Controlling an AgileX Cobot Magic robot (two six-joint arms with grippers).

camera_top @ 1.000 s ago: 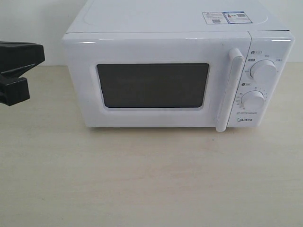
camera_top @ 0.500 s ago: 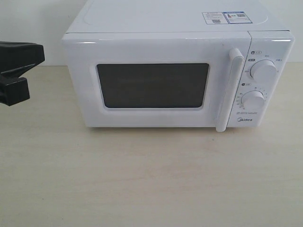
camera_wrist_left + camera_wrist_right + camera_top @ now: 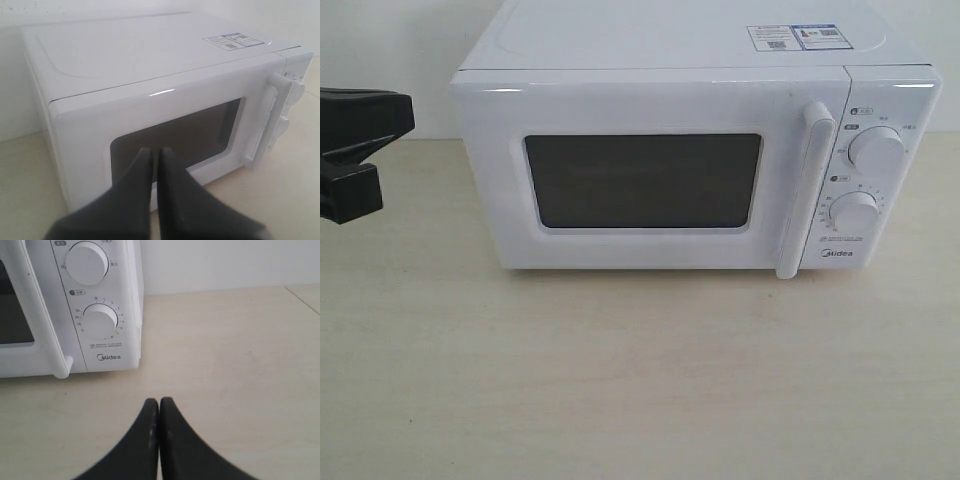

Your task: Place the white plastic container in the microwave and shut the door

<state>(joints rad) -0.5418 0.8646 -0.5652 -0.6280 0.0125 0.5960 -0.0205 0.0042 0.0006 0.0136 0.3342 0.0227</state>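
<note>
Nothing has moved in the last second: the exterior view matches the ones just before it, with my left arm parked at the counter's left edge and the microwave standing square at the far edge, against the wall. The door sits flush with the casing, so it is closed. The white plastic container is in none of my views, neither on the counter nor in my grasp. The window is too dark to see through, so I cannot tell whether the container lies inside. I judge it probably does, and the stillness suggests the job is done or nearly so. My left jaws are pressed almost together with only a thin slit between them, holding nothing, pointed at the door's lower front. My right jaws are fully closed and empty, hanging over bare counter off the dial end of the oven. The microwave is a smooth, glossy white box with softly rounded edges that catch a streak of light along the door's top. Its bar handle is a rounded vertical post beside two round smooth dials. Two printed stickers lie flat on the top panel. The counter is pale, matte and faintly wood-grained.
</note>
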